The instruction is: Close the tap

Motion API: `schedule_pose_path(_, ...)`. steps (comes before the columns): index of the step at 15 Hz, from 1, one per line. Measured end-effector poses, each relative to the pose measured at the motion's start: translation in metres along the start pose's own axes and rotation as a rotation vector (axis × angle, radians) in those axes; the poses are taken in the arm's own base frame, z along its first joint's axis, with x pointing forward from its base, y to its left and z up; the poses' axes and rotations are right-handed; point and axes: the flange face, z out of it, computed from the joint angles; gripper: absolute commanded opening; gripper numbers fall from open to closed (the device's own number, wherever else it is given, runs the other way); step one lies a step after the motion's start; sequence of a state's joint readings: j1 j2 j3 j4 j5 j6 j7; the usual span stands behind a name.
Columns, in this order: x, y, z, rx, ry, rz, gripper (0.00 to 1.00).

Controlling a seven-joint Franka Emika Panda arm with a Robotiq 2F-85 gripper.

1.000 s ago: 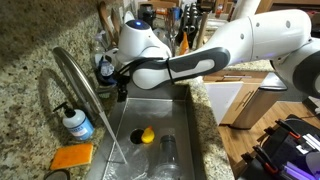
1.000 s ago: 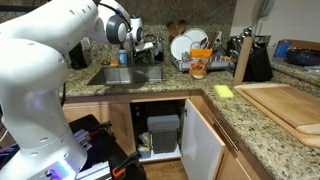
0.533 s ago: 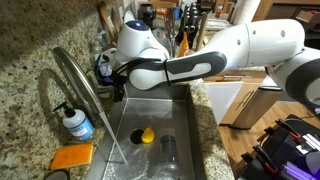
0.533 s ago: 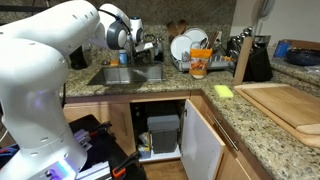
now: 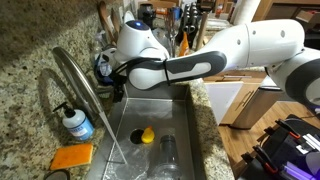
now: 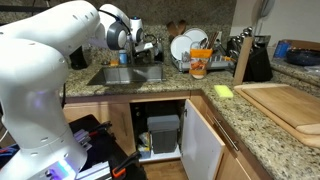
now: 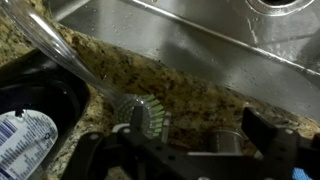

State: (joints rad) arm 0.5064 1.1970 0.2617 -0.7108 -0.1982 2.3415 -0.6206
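The tap point(image 5: 76, 76) is a tall brushed-steel gooseneck at the left of the sink point(image 5: 180, 112) in an exterior view. A thin stream of water point(image 5: 117, 148) runs from its spout. My gripper point(image 5: 118, 90) is low at the back of the sink, right beside the tap's base. In the wrist view the gripper point(image 7: 195, 136) is open, and a short steel cylinder point(image 7: 224, 143) stands between its dark fingers, untouched by them. The arched tube is out of the wrist view.
A blue soap bottle point(image 5: 75, 123), an orange sponge point(image 5: 72, 157), a yellow object point(image 5: 147, 135) and a glass point(image 5: 168, 150) are around and in the sink. A dish brush point(image 7: 145, 115) lies on the granite. A dish rack point(image 6: 190, 45) and an open cabinet door point(image 6: 205, 140) are nearby.
The arm shifted slightly toward the tap a second ago and has held still since. The water keeps running.
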Motion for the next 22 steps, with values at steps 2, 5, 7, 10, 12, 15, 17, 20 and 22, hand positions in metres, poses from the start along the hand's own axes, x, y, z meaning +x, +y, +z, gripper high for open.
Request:
schedule_pose_path(2, 0.001, -0.001, 0.0, 0.002, 0.003, 0.0, 1.0)
schedule_pose_path(5, 0.001, -0.001, -0.001, 0.003, 0.004, 0.002, 1.0)
schedule_pose_path(7, 0.001, -0.001, -0.001, 0.026, 0.023, 0.026, 1.0)
schedule_pose_path(10, -0.001, 0.008, -0.006, 0.062, 0.068, 0.072, 1.0)
schedule_pose_path(12, -0.004, 0.015, -0.01, 0.061, 0.077, 0.087, 1.0)
schedule_pose_path(15, -0.004, 0.016, -0.011, 0.063, 0.08, 0.089, 1.0)
schedule_pose_path(17, -0.003, 0.015, -0.01, 0.064, 0.08, 0.09, 1.0)
schedule_pose_path(20, -0.006, 0.011, -0.003, 0.074, 0.069, 0.097, 1.0)
schedule_pose_path(22, -0.008, 0.008, 0.004, 0.08, 0.061, 0.103, 1.0)
